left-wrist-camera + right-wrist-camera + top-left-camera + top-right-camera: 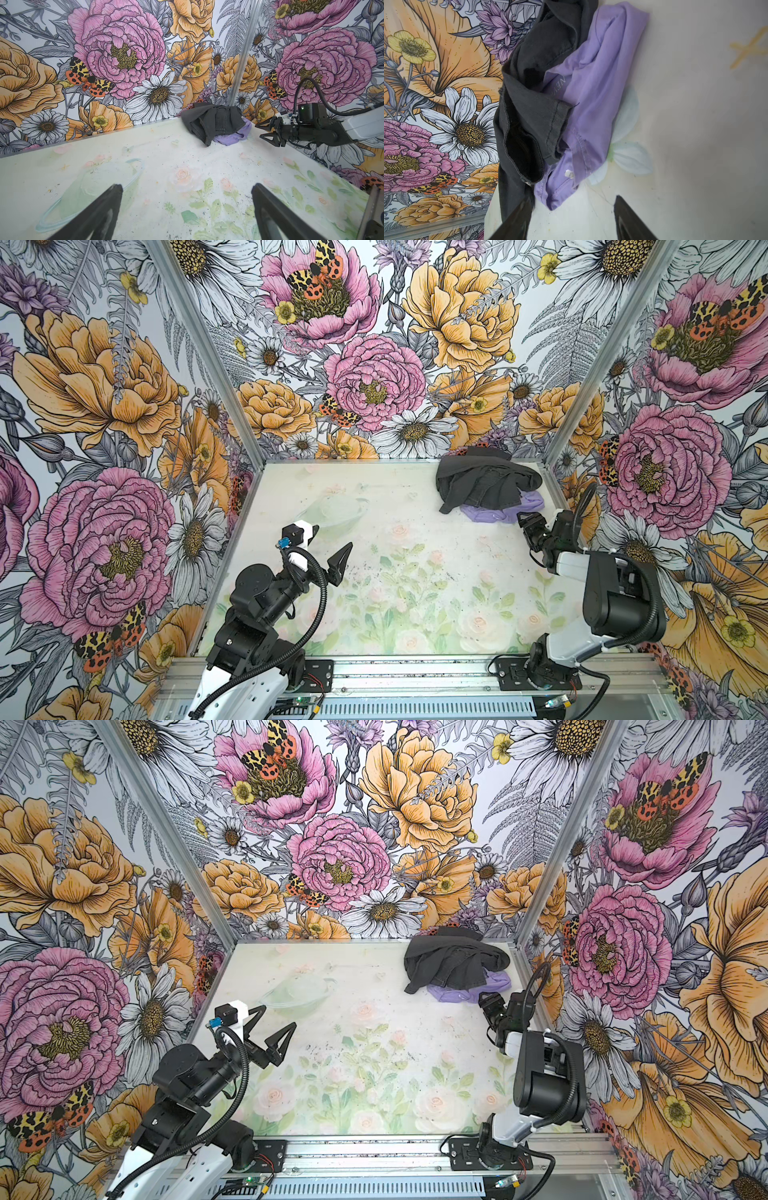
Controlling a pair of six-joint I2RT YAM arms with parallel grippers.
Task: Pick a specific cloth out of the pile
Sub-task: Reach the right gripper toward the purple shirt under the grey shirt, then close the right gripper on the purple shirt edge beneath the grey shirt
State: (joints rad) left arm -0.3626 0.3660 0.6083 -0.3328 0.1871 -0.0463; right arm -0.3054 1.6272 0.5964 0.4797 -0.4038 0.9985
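Although the cloth (593,87) is almost reached by the right jaws, nothing is grasped yet. These jaws are seen parted, with only bare counter (695,124) between the two tips. The lavender hem, which carries a small white label (569,173), lies just ahead of the tips. The rest of the cloth is buried under the dark garment (529,108), which makes up most of the pile (486,483) in a top view. The left jaws are held wide apart and empty, well apart from the pile.

Several failures can be expected from here. A hanging strip of the dark garment is found right beside one tip of the right jaws, and it appears even to touch it in the right wrist view. Both fabrics may therefore be pinched together if the jaws are closed where they stand. If they are closed before being advanced, probably only air will be caught, since the hem is not yet between the tips. The fabric looks thin and smooth, so a shallow pinch may be lost when it is pulled. Because the heavier garment is laid on top, it may be dragged along with the cloth instead of being left behind.
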